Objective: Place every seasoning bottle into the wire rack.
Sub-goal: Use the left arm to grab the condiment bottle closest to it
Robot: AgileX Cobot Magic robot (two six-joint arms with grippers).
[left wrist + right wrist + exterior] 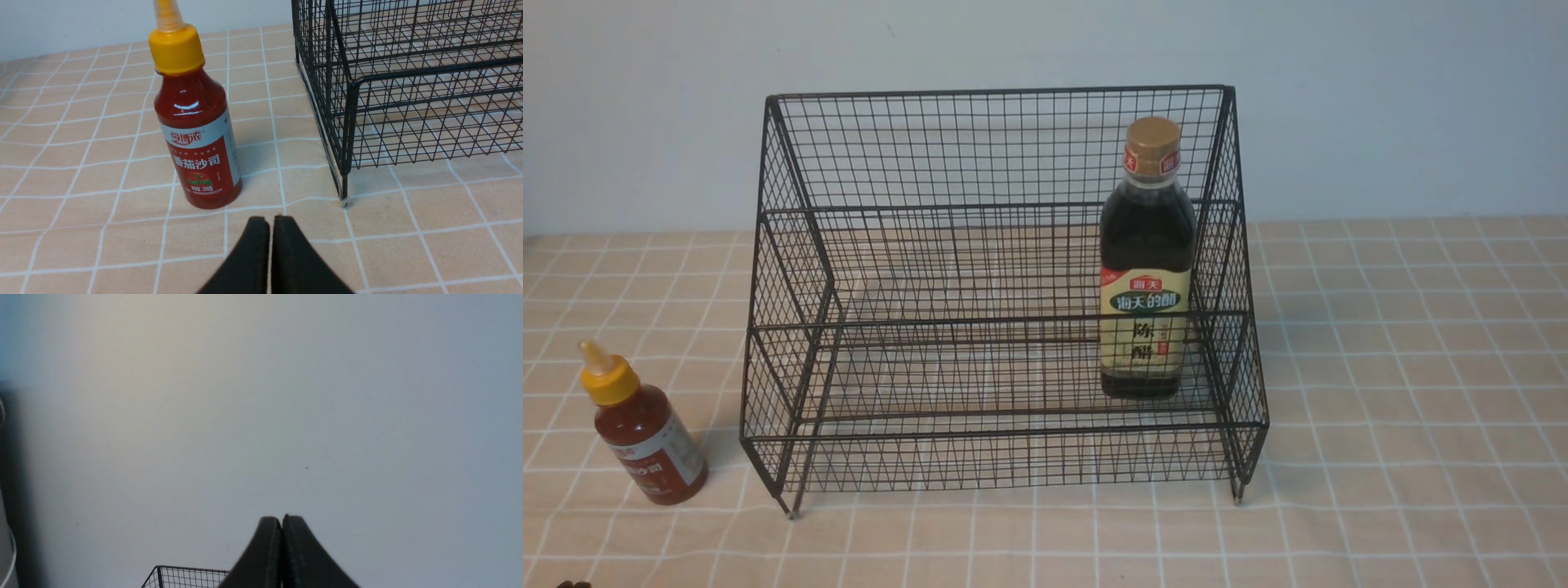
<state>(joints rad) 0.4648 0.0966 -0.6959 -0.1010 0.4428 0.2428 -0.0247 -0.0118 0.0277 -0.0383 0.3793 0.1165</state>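
Starting at the left, we see our left claw (270,222) pressed fully closed with nothing in it, near the counter (1405,367) just in front of the red sauce bottle (641,433). That bottle stands on its base on the counter, outside the wire rack (1005,321) and beside its left front leg. The tall dark bottle (1147,269) stands upright inside the rack's lower tier, close to the right side. Our right claw (282,520) is closed and empty too, facing the plain wall (367,396).
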